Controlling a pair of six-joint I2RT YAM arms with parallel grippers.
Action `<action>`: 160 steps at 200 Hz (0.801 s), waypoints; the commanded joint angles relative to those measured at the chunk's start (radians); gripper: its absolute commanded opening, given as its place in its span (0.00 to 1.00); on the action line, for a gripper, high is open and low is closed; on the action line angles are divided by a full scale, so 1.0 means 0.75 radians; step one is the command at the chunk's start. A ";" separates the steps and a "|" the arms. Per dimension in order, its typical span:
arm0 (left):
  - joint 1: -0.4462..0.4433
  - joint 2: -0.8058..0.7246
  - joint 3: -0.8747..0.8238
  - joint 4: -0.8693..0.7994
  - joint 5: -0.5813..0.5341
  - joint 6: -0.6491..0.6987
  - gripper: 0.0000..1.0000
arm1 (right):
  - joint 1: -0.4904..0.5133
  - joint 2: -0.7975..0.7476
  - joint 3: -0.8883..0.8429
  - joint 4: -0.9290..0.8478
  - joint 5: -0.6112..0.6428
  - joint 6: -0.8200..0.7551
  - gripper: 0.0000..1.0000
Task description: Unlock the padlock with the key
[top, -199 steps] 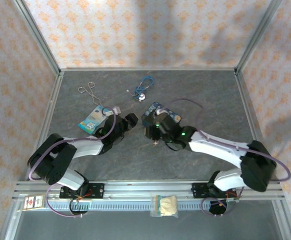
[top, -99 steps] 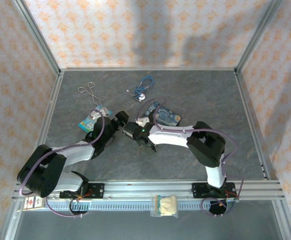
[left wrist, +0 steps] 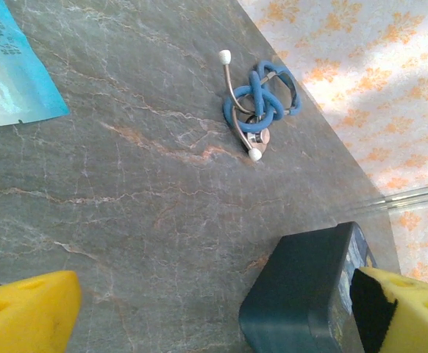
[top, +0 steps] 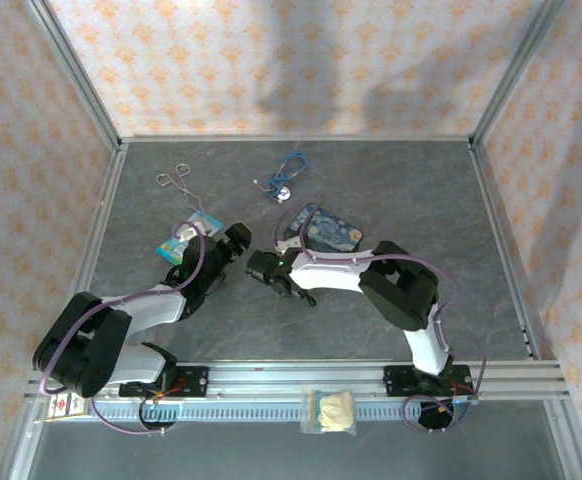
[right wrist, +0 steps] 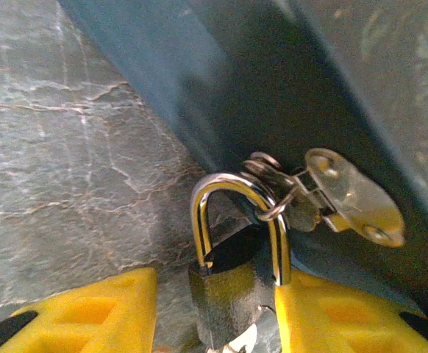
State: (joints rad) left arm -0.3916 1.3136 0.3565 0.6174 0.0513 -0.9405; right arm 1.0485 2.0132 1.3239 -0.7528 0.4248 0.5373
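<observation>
A: Right gripper (right wrist: 215, 287): parted, padlock (right wrist: 227, 312) between the 2 fingers (right wrist: 89, 312), not pinched yet. Placed to brace the body for keying, likely.
B: Padlock where?
A: On table (right wrist: 67, 147), tight against box (right wrist: 287, 66).
B: Key (right wrist: 350, 200)?
A: In the padlock's keyhole, at the bottom end of the body.
B: Left gripper (left wrist: 214, 305)?
A: Gaping wide, nothing held. Probably meant for the key.
B: Box contents?
A: Shut, by the look; insides hidden.

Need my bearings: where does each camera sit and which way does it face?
Top external: above and behind, looking down on the table; left arm and right arm show.
Left wrist: low, facing across the table to the stethoscope and blue box; left pincer frames the bottom.
Right wrist: close on the padlock at the box's hasp; right pincer flanks it.
Shared: the blue box, in all.
</observation>
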 commanded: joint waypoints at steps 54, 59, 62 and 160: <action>0.011 0.008 -0.005 0.039 0.017 -0.008 0.94 | 0.000 0.044 -0.028 0.008 0.134 -0.024 0.27; 0.011 0.007 -0.005 0.038 0.017 -0.009 0.94 | -0.001 0.046 -0.031 0.005 0.143 -0.023 0.27; 0.011 0.006 -0.003 0.037 0.018 -0.011 0.94 | -0.001 0.047 -0.032 0.003 0.151 -0.022 0.27; 0.011 0.015 0.020 0.048 0.030 -0.032 0.94 | -0.018 -0.090 -0.109 0.132 0.123 -0.187 0.01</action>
State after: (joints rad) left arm -0.3916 1.3182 0.3565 0.6182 0.0689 -0.9520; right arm 1.0500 2.0052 1.2743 -0.6991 0.5480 0.4561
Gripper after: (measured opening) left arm 0.939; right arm 0.098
